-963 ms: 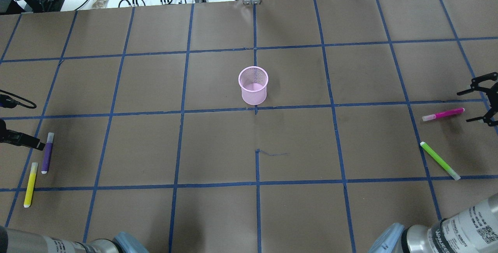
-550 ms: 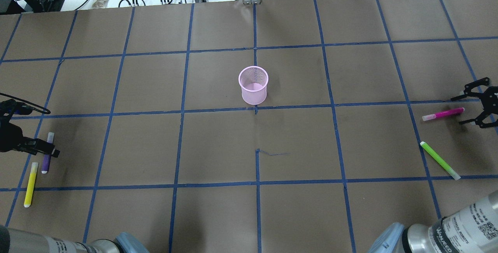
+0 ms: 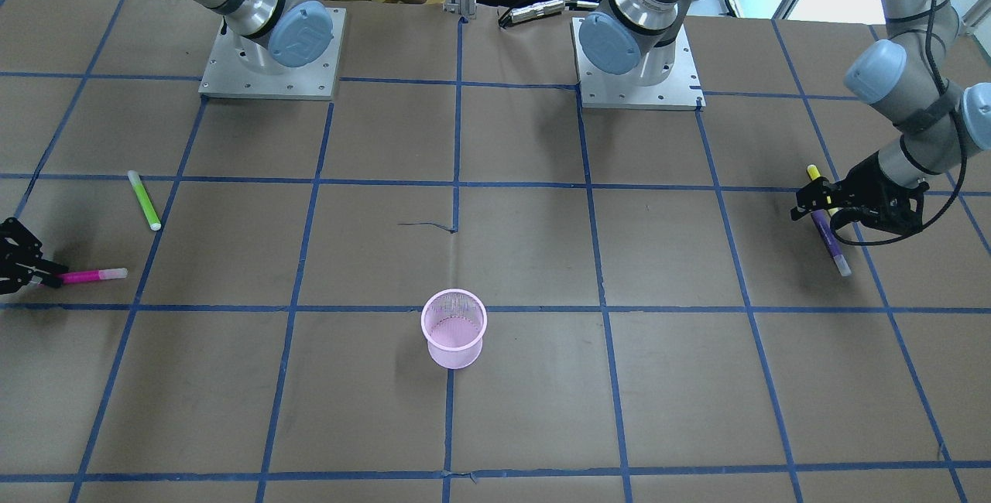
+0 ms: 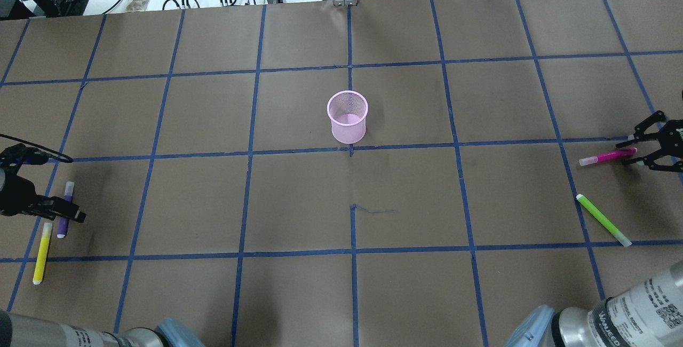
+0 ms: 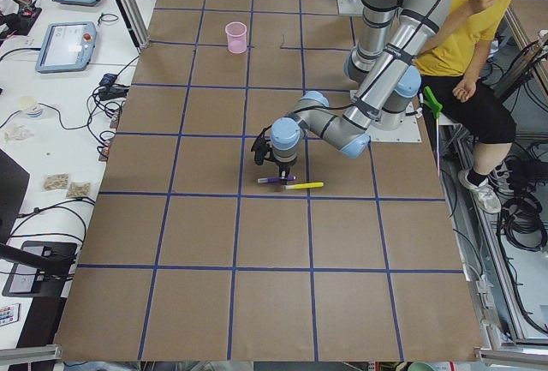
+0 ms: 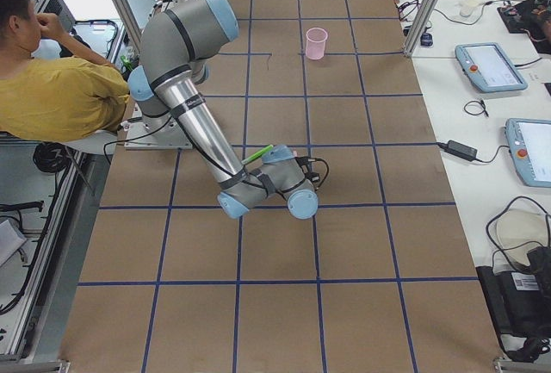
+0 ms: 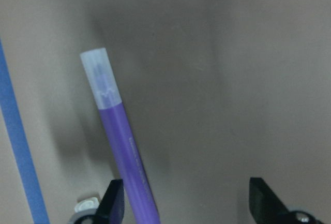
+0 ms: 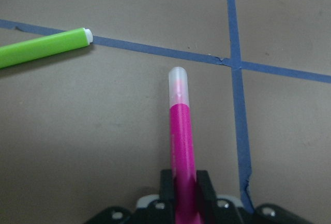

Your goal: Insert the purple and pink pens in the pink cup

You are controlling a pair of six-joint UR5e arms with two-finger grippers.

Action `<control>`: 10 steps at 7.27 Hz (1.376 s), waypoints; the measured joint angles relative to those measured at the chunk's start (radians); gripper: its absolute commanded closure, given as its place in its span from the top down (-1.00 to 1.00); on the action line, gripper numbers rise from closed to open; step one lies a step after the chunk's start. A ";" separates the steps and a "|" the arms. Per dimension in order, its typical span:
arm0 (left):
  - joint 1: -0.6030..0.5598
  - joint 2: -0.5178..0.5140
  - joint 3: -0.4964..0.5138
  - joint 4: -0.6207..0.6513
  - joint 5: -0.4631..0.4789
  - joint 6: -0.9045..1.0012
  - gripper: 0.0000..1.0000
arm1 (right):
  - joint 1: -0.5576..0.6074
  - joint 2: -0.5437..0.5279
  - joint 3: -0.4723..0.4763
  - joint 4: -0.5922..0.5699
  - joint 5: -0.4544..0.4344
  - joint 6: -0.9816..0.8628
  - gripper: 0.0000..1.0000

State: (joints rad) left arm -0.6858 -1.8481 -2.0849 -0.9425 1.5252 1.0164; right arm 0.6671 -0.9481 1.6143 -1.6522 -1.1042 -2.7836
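The pink mesh cup [image 4: 347,117] stands upright at the table's centre, empty. The purple pen [image 4: 68,191] lies at the far left. My left gripper [image 4: 63,212] is low over its middle, jaws open, with the pen [image 7: 126,151] close beside one fingertip [image 7: 115,200]. The pink pen [image 4: 605,157] lies flat at the far right. My right gripper [image 4: 637,152] is closing on its rear end, the fingers [image 8: 166,180] on either side of the pen [image 8: 181,136].
A yellow pen [image 4: 41,253] lies just beside the purple pen, next to my left gripper. A green pen [image 4: 603,220] lies near the pink pen. The table is brown paper with blue tape lines. A person sits behind the robot bases.
My left gripper has moved over the middle of the purple pen. My right gripper has moved down onto the pink pen's end and its jaws have narrowed around it.
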 measured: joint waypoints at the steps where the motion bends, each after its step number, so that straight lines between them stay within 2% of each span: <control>1: 0.002 -0.004 0.001 0.000 0.005 0.000 0.55 | 0.000 -0.004 -0.002 0.000 0.001 0.000 -1.00; 2: 0.003 -0.009 0.003 -0.001 0.009 -0.001 0.43 | 0.003 -0.023 -0.006 0.002 0.002 0.012 -1.00; 3: 0.003 -0.015 0.004 -0.003 0.011 -0.007 0.15 | 0.011 -0.067 -0.007 0.008 0.002 0.053 -1.00; 5: 0.003 -0.028 0.007 -0.005 0.012 -0.021 0.12 | 0.083 -0.228 -0.005 0.016 -0.014 0.208 -1.00; 7: 0.001 -0.036 0.010 -0.003 0.012 -0.024 0.12 | 0.261 -0.420 -0.001 0.014 -0.078 0.475 -1.00; 8: 0.000 -0.038 0.016 -0.001 0.011 -0.025 0.12 | 0.393 -0.483 -0.002 0.000 -0.128 0.642 -1.00; 9: -0.002 -0.039 0.025 -0.003 0.011 -0.029 -0.08 | 0.536 -0.517 -0.006 -0.039 -0.195 0.816 -1.00; 10: -0.002 -0.040 0.031 -0.004 0.010 -0.032 -0.45 | 0.681 -0.528 -0.007 -0.106 -0.277 0.988 -1.00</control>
State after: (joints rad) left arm -0.6878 -1.8882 -2.0541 -0.9468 1.5356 0.9849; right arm 1.3483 -1.4761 1.6071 -1.7585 -1.3816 -1.7952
